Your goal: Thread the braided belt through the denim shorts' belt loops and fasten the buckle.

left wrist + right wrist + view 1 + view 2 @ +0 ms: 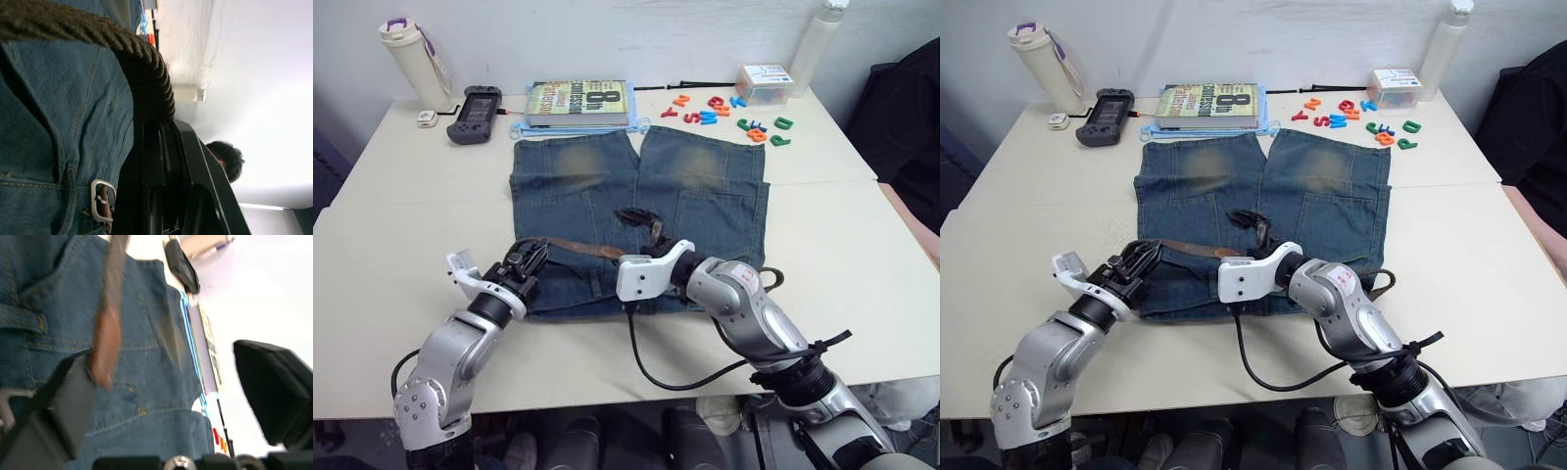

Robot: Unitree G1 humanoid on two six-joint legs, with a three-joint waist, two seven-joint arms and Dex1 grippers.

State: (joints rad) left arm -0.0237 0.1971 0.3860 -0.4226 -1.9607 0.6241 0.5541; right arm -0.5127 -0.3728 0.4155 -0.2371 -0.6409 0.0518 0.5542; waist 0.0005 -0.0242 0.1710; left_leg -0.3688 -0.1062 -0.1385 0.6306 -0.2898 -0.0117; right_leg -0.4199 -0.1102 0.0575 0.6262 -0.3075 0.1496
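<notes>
Your left tool (527, 260) is clamped on the braided belt (578, 246) at the left end of the waistband of the denim shorts (705, 211), which lie flat on the table (401, 225) with the legs pointing away from you. From that grip the belt runs right along the waistband to its tan tip. The buckle (101, 199) rests on the denim close beside the right tool. Your right tool (654, 249) sits over the waistband's middle with its 2 fingers spread, the tan tip touching 1 finger (54, 401).
</notes>
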